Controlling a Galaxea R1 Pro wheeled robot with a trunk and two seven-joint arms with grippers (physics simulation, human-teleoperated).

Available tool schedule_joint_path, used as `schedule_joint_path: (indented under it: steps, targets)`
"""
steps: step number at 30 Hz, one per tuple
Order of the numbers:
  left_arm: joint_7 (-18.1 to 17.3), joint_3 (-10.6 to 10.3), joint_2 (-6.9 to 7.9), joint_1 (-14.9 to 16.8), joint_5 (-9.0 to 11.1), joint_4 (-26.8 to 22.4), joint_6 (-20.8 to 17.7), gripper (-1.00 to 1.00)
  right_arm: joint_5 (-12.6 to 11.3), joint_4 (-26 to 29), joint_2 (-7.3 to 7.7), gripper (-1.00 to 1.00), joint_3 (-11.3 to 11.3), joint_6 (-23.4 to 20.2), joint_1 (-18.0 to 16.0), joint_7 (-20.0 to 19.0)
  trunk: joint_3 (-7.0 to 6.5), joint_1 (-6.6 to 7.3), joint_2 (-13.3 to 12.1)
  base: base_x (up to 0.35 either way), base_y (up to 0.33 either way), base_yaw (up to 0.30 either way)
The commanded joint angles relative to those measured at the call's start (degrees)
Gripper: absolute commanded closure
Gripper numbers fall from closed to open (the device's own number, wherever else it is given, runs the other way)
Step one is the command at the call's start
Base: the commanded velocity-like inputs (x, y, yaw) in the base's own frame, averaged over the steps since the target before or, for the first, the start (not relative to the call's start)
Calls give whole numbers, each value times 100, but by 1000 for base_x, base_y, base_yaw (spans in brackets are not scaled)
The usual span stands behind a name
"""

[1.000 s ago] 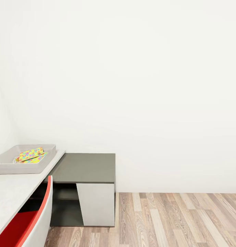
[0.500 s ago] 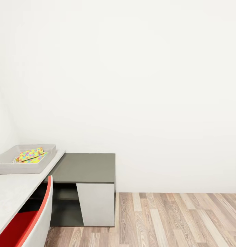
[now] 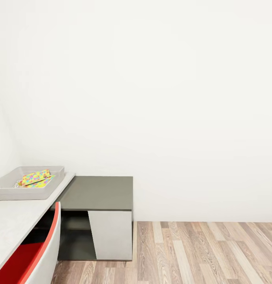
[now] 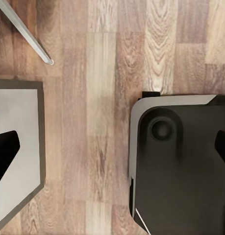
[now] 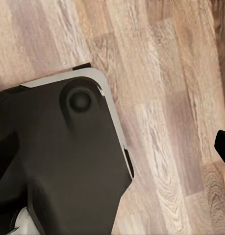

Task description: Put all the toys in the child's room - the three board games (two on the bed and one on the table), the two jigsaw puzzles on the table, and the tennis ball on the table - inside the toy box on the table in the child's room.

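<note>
At nine o'clock of the head view: the shallow light grey toy box (image 3: 9,192) with sloping sides is being seen resting on the long pale grey desk top, the table (image 3: 11,223), near its far end.
Toy box contents: two thin pastel jigsaw puzzles (image 3: 34,178) of yellow, blue, pink and green pieces are being carried inside it, one overlapping the other.
Lower side section: the dark grey lower part of the desk (image 3: 97,193) is being shown at seven o'clock, with a white panel (image 3: 111,234) below it.
Chair: a red-and-white seat (image 3: 31,252) is being glimpsed at eight o'clock, tucked against the table edge.
Floor: wood planks (image 3: 207,252) are being shown from five to six o'clock, under a plain white wall (image 3: 171,98).
Left gripper: dark fingertips (image 4: 5,152) are being caught at opposite edges of the left wrist view, standing wide apart with nothing between them, above the floor and the robot's dark base (image 4: 181,171).
Right gripper: one dark fingertip (image 5: 224,146) is being seen at the frame edge; whether the jaws are parted cannot be told.
Step in hand: judged to be travel between pickups, the puzzles being already stowed.
Next move: the base is probably needing to be turned toward the remaining toys, none of which is being shown.
</note>
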State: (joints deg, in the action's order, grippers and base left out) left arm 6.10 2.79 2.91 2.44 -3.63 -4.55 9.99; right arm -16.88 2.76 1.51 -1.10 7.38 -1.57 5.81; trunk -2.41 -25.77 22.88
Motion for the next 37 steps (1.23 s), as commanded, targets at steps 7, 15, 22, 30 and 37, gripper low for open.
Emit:
schedule_joint_path:
  steps: [7,15,22,30,37]
  targets:
    - [14,18,-1,2,-41,7,20,-100,-33,-3,-53,-100,-21,18,-1,7,2,-2,4,0,0,0]
    - [14,20,-1,2,-41,7,21,-100,-27,-3,-30,-100,-16,18,-1,7,2,-2,4,0,0,0]
    - [14,20,-1,2,-41,7,21,-100,-26,-3,-27,-100,-17,18,-1,6,2,-2,4,0,0,0]
    - [14,20,-1,2,-41,7,21,-100,-26,-3,-50,-100,-22,18,-1,7,2,-2,4,0,0,0]
    - [14,20,-1,2,-41,7,21,-100,-26,-3,-39,-100,-19,18,-1,7,2,-2,4,0,0,0]
